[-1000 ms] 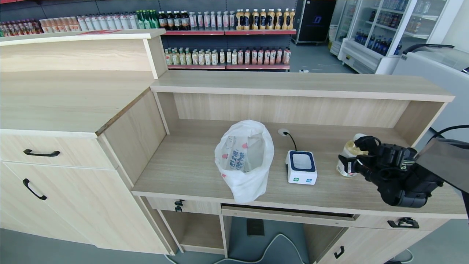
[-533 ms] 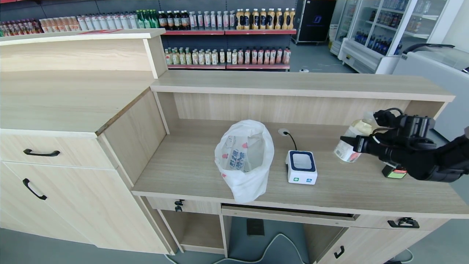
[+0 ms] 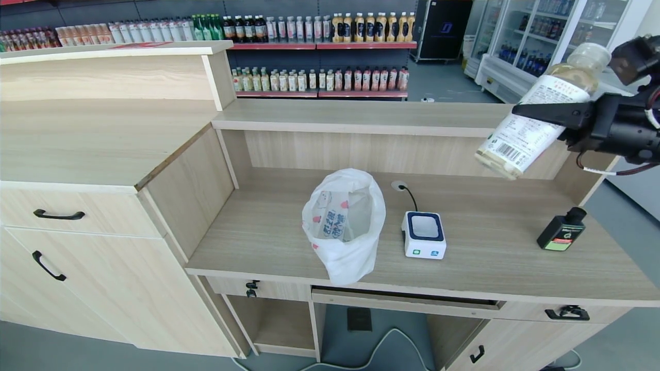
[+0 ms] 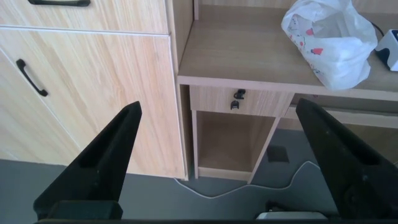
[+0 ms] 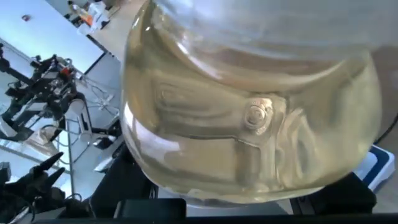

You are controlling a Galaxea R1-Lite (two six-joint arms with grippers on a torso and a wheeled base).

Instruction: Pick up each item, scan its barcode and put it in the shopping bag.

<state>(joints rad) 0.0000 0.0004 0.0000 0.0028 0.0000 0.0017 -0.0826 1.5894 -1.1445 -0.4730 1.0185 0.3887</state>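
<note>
My right gripper (image 3: 572, 116) is shut on a pale drink bottle (image 3: 536, 111) with a white label, holding it tilted high above the counter's right end, barcode facing down and left. The bottle's yellowish shoulder (image 5: 249, 118) sits close in the right wrist view. Below stands the white barcode scanner (image 3: 424, 234) with a dark blue frame. The white shopping bag (image 3: 344, 222) stands open left of the scanner, a printed packet inside it. A small dark bottle (image 3: 561, 230) with a green label rests on the counter at the right. My left gripper (image 4: 217, 162) hangs open below the counter's left front, the bag (image 4: 333, 37) beyond it.
The wooden counter (image 3: 490, 247) has a raised back shelf (image 3: 412, 121) and a taller cabinet (image 3: 93, 139) on the left. A cable (image 3: 410, 195) runs from the scanner to a grommet. Drawers with black handles line the front.
The right gripper has lifted the drink bottle from the counter, up and to the right, tilting it. This uncovered the small dark bottle to the right of where it stood. The bag and scanner stayed put.
</note>
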